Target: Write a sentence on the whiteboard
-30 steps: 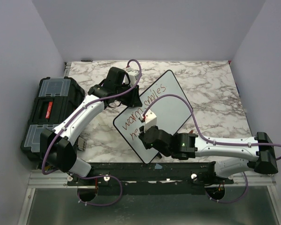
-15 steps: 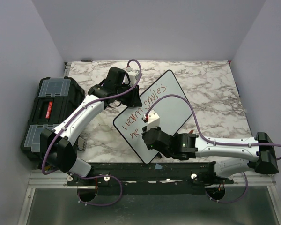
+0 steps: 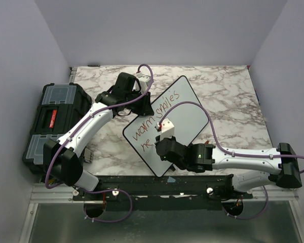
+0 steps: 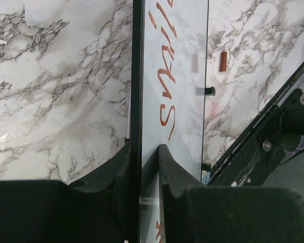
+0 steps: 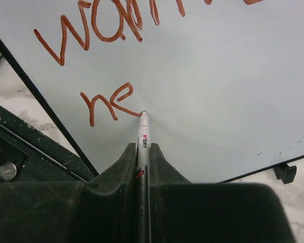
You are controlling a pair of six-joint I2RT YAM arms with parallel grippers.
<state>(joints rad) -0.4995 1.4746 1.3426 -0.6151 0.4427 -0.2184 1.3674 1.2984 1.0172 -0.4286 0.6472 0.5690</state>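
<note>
Whiteboard (image 3: 187, 114) is held tilted over the marble table (image 3: 233, 96), left gripper (image 4: 144, 152) clamped on its black rim. Right gripper (image 5: 142, 150) pinches a marker (image 5: 143, 129), tip touching the board just after "ne", second line of the red sentence (image 5: 109, 104).

- The whiteboard (image 3: 187, 109) crosses the middle of the table (image 3: 233, 98) diagonally; open marble shows right of it and behind.
- The black toolbox (image 3: 53, 119) blocks the left edge.
- The left arm (image 3: 91, 121) fills the gap between them; the right arm (image 3: 248, 158) bars the near edge.
</note>
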